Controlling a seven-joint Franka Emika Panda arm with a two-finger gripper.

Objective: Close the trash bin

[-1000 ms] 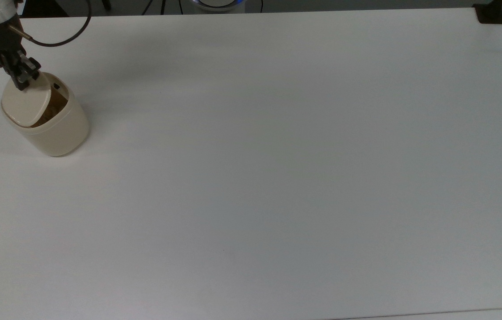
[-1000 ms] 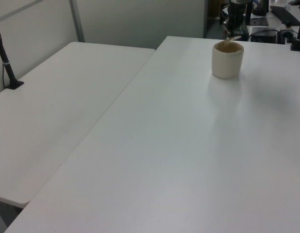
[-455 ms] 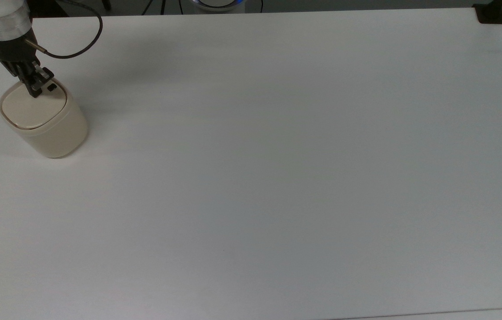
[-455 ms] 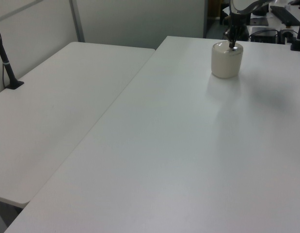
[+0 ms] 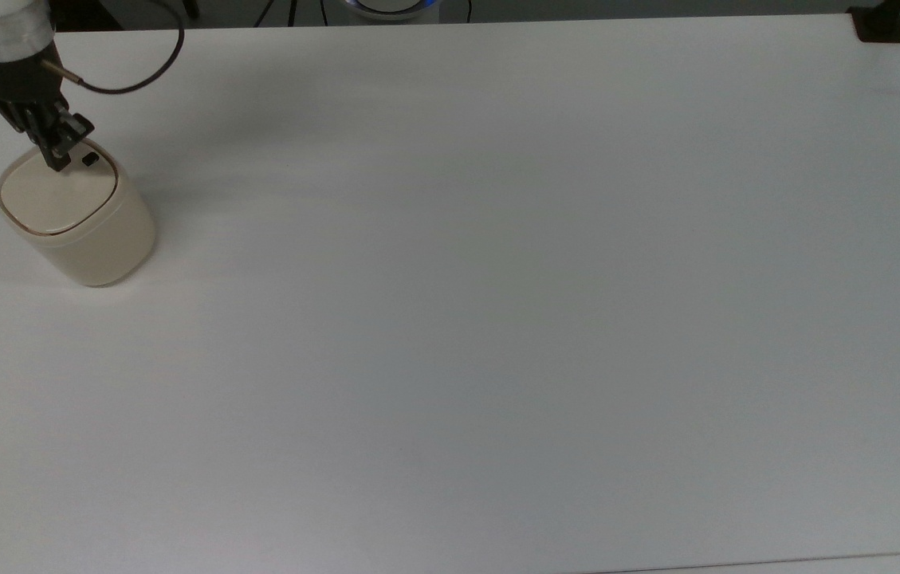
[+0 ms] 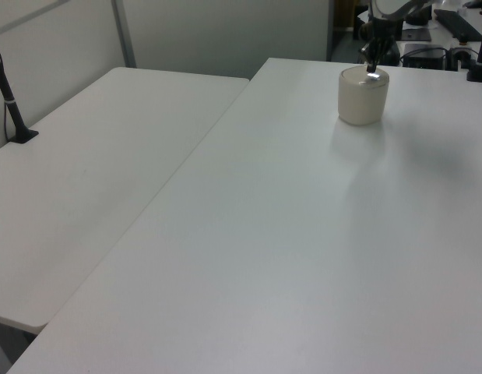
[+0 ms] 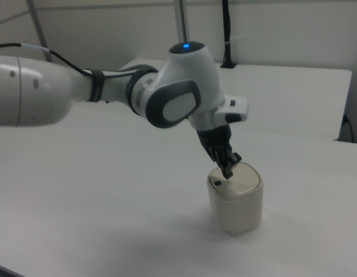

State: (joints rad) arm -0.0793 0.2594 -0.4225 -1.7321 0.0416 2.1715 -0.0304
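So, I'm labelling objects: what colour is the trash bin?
Cream-beige all over, lid included; the trash bin shows best in the top view.

1. The trash bin (image 5: 79,231) is showing smooth cream plastic with a soft sheen, and its lid (image 5: 55,195) is looking flat and glossy.
2. The table (image 5: 497,319) under the bin is presenting a smooth, matt white top.
3. The gripper (image 7: 228,171) touching the lid is looking like dull black plastic.
4. The arm (image 7: 178,104) above the bin is shining as glossy white and grey casing.
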